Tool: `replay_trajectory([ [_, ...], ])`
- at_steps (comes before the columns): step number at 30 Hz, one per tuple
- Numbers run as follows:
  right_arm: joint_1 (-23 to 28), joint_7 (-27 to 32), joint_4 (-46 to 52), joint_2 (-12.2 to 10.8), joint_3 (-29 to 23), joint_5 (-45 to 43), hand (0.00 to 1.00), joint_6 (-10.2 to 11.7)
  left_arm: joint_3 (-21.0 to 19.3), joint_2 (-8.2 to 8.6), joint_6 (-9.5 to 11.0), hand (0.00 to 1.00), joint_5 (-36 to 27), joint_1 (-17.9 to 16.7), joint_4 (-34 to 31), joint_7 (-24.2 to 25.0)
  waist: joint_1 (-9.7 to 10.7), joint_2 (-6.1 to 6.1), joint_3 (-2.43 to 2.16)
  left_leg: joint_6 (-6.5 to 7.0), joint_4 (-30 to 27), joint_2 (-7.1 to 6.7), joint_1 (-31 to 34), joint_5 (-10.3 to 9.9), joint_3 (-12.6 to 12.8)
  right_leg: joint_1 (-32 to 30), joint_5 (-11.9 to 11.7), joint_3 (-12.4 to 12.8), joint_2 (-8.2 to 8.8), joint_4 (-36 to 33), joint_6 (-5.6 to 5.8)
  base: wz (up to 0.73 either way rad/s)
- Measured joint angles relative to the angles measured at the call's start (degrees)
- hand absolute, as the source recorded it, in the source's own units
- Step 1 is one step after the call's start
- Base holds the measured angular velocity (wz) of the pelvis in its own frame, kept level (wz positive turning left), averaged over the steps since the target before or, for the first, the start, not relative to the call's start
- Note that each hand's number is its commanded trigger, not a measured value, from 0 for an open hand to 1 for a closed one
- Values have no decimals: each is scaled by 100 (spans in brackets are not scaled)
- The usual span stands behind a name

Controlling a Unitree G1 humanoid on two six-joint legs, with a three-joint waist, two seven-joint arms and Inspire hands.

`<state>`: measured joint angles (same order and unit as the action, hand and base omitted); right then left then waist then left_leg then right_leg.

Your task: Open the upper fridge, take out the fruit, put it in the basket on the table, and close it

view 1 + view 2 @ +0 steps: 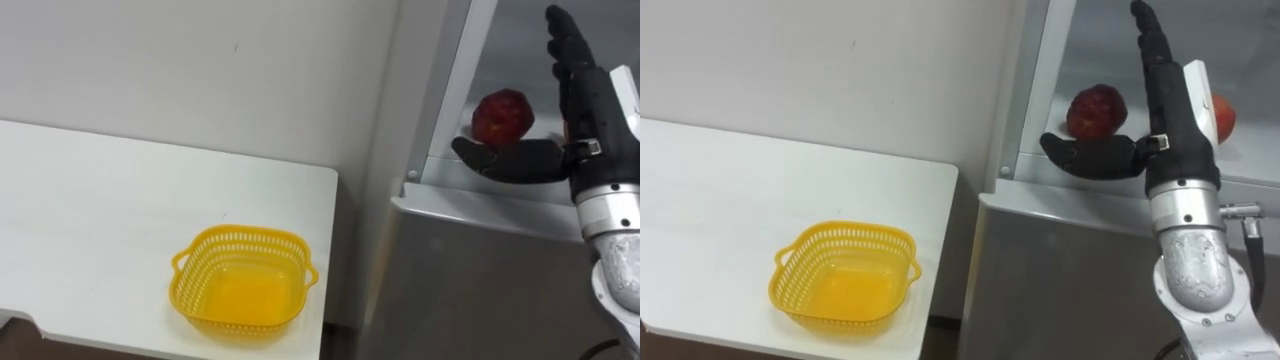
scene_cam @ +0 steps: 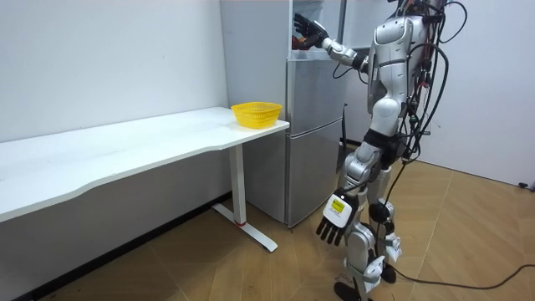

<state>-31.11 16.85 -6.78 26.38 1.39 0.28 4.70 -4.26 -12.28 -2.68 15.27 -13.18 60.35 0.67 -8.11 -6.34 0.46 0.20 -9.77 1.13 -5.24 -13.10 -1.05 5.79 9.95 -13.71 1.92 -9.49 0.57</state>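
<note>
Right eye view gives us the clearest look: the robot's right hand (image 1: pixel 1170 110) is raised into the open upper compartment of the fridge (image 2: pixel 313 125), released, with its fingers (image 1: pixel 1152 45) straight and pointing up and its thumb stretched out sideways toward the view's left. A dark red fruit (image 1: pixel 1097 108) sits on the fridge shelf (image 1: pixel 1250 165) just above that thumb and beside the palm; we cannot tell whether the thumb touches it, and nothing is curled round it. A second, lighter red fruit (image 1: pixel 1222 117) shows on the same shelf on the other side of the hand. Left of the fridge we see a white worktop (image 1: pixel 740 200) with a yellow basket (image 1: pixel 840 237) standing upright near its corner, well apart from the hand. From the room view we see the robot standing upright close in front of the fridge, its left hand (image 2: pixel 334 221) hanging by its thigh with relaxed fingers.
</note>
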Motion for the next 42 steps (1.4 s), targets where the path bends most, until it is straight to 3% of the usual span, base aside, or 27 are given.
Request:
replay_trajectory([
  [17,-272,17,-394,341,-1,396,0,-63,-5,1,10,0,-8,9,-66,5,-17,-29,-8,0,11,4,50,0,40,-83,0,74,-6,-7,0,-1],
  [27,-282,65,-398,353,-1,483,0,-63,-2,5,15,0,-12,35,-99,5,-10,-20,-4,0,8,5,54,0,54,-99,0,100,-11,-6,0,-1],
  [31,-534,43,-647,353,6,515,0,-95,-14,-3,9,0,-14,67,-104,43,-13,-14,-1,0,8,5,64,0,62,-115,0,121,-9,-4,0,-3],
  [42,-850,-165,-1244,353,130,517,0,-356,-7,-2,-238,0,-8,114,-301,122,-24,-41,-19,0,9,5,67,0,1,-96,0,74,-8,-8,0,1],
])
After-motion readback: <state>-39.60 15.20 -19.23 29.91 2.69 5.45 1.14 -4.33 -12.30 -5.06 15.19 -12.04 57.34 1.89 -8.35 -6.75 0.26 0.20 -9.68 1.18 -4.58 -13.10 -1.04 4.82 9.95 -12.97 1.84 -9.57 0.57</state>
